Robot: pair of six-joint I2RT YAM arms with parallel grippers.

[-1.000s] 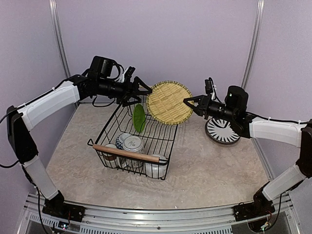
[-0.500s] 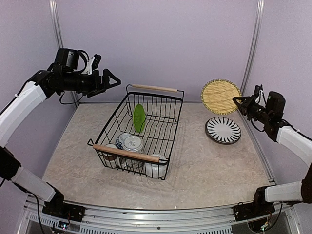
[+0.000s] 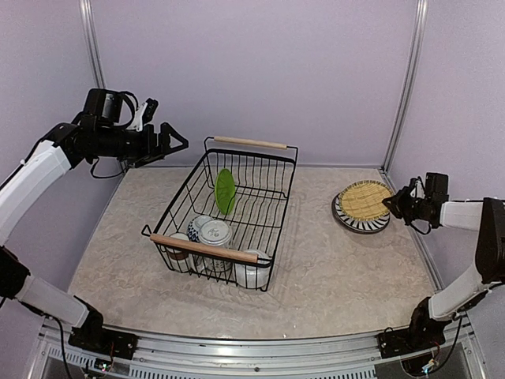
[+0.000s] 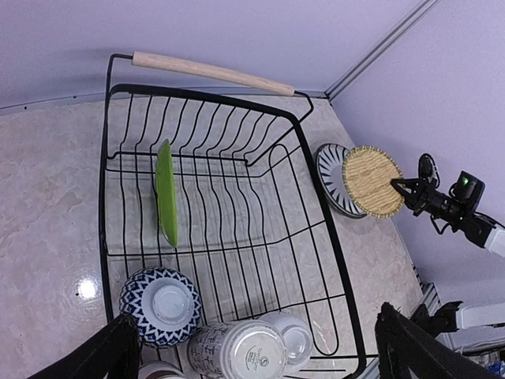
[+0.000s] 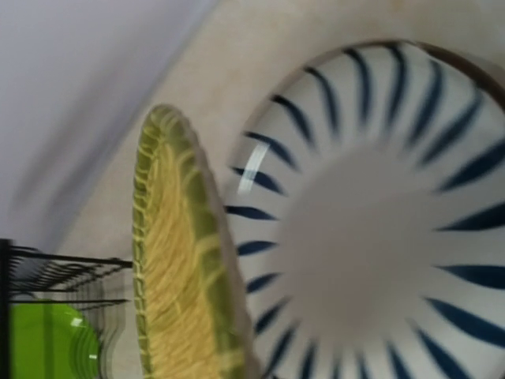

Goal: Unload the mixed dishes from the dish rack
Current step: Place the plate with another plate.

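Observation:
The black wire dish rack [image 3: 272,207] stands mid-table. In it a lime green plate [image 3: 226,191] stands on edge. A patterned bowl [image 3: 213,232] and mugs lie upside down by the near wooden handle. In the left wrist view I see the rack [image 4: 316,197], green plate [image 4: 166,192], blue-patterned bowl [image 4: 161,304] and a white mug [image 4: 237,351]. My left gripper [image 3: 170,140] is open and empty, high over the rack's far left. My right gripper [image 3: 392,204] holds the rim of a woven yellow plate [image 3: 364,197] held tilted above the striped plate [image 3: 359,220]. Both show in the right wrist view: woven plate [image 5: 177,276], striped plate [image 5: 371,237].
The rack's far wooden handle [image 3: 251,142] stands high near the back wall. The striped plate sits close to the right wall and its metal post [image 3: 402,87]. The right forearm [image 3: 461,212] lies along the table's right edge.
My right arm has brought the woven plate down to just above the striped plate. My left gripper has moved left, staying open.

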